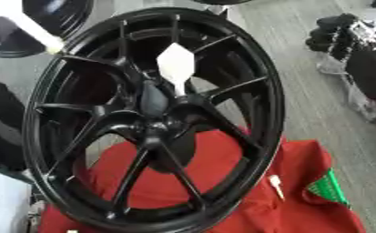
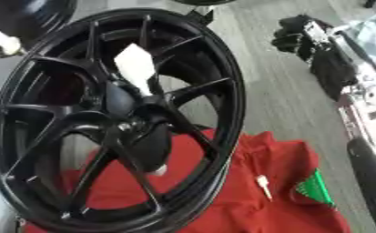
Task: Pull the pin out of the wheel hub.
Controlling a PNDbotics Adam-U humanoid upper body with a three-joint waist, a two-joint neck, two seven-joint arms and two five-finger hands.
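Note:
A black multi-spoke wheel [image 1: 155,118] stands upright and tilted on a red cloth [image 1: 302,173]. A white pin [image 1: 176,63] with a broad flat head sticks out of the hub [image 1: 155,107]; its thin stem runs down into the hub's upper edge. Nothing touches the pin. A black hand [image 2: 298,29] on a black arm with silver joints shows at the upper right, well away from the wheel; its fingers are not readable. The left hand does not show.
A second small white pin [image 2: 262,185] lies on the cloth right of the rim, next to a green patch [image 2: 314,189]. A white rod [image 1: 33,26] meets the rim at the upper left. Another dark wheel [image 1: 55,13] lies behind. Grey floor to the right.

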